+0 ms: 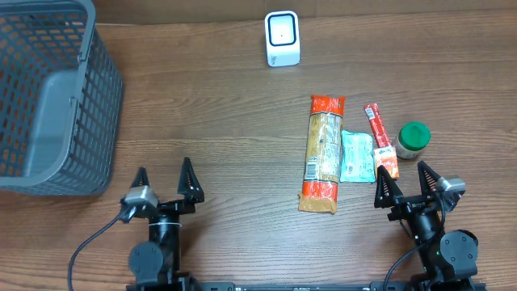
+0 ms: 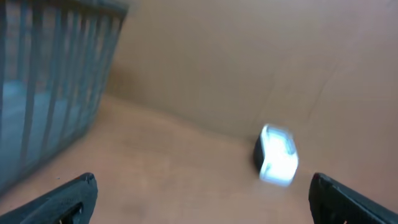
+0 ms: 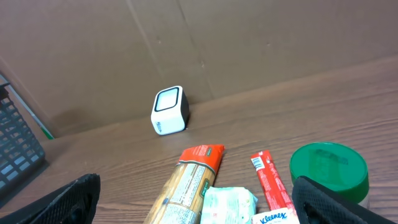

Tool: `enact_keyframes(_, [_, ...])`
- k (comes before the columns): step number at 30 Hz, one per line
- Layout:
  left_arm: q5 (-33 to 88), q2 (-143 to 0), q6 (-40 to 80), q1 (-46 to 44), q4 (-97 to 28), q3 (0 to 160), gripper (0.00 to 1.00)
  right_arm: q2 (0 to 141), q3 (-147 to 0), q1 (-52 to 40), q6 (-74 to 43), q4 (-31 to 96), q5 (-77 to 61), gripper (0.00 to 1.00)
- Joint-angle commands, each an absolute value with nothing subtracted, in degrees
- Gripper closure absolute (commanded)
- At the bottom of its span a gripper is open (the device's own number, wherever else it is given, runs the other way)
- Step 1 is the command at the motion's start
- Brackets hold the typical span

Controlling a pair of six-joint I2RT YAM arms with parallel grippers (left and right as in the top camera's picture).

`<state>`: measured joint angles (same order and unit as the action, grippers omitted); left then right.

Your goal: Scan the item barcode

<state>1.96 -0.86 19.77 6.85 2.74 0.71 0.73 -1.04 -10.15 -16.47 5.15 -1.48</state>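
Note:
A white barcode scanner [image 1: 282, 38] stands at the back of the wooden table, also in the left wrist view [image 2: 277, 155] and the right wrist view [image 3: 169, 110]. The items lie at the right: a long pasta packet with red ends [image 1: 322, 153] [image 3: 189, 180], a pale tissue pack [image 1: 356, 156] [image 3: 229, 205], a red stick packet [image 1: 380, 139] [image 3: 268, 180] and a green-lidded jar [image 1: 413, 139] [image 3: 328, 168]. My right gripper [image 1: 402, 182] [image 3: 199, 208] is open just in front of them, holding nothing. My left gripper [image 1: 165, 179] [image 2: 202, 205] is open over bare table at the front left.
A grey plastic basket [image 1: 48, 97] [image 2: 43, 93] fills the back left corner; its edge shows in the right wrist view [image 3: 15, 149]. A brown cardboard wall stands behind the scanner.

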Motion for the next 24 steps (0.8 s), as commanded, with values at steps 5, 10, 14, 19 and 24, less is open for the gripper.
enact_keyframes(5, [2.39, -0.21, 17.1, 6.15, -4.45, 0.36, 0.0, 0.21, -0.47, -9.89, -16.12, 4.8, -1.39, 0.0])
enact_keyframes(10, [2.39, -0.21, 8.88, 3.2, -4.47, 0.36, 0.0, 0.21, -0.47, -9.89, -16.12, 4.8, -1.41, 0.0])
enact_keyframes(14, [2.35, -0.21, 8.49, 2.26, -4.49, 0.36, 0.0, 0.21, -0.47, -9.89, -16.12, 4.8, -1.39, 0.0])
enact_keyframes(19, [2.39, -0.21, 7.14, 2.2, -4.49, 0.36, 0.0, 0.23, -0.45, -9.89, -16.12, 4.8, -1.39, 0.0])
enact_keyframes(24, [2.44, -0.21, 5.17, 2.2, -4.47, 0.36, 0.0, 0.23, -0.47, -9.89, -16.12, 4.8, -1.39, 0.0])
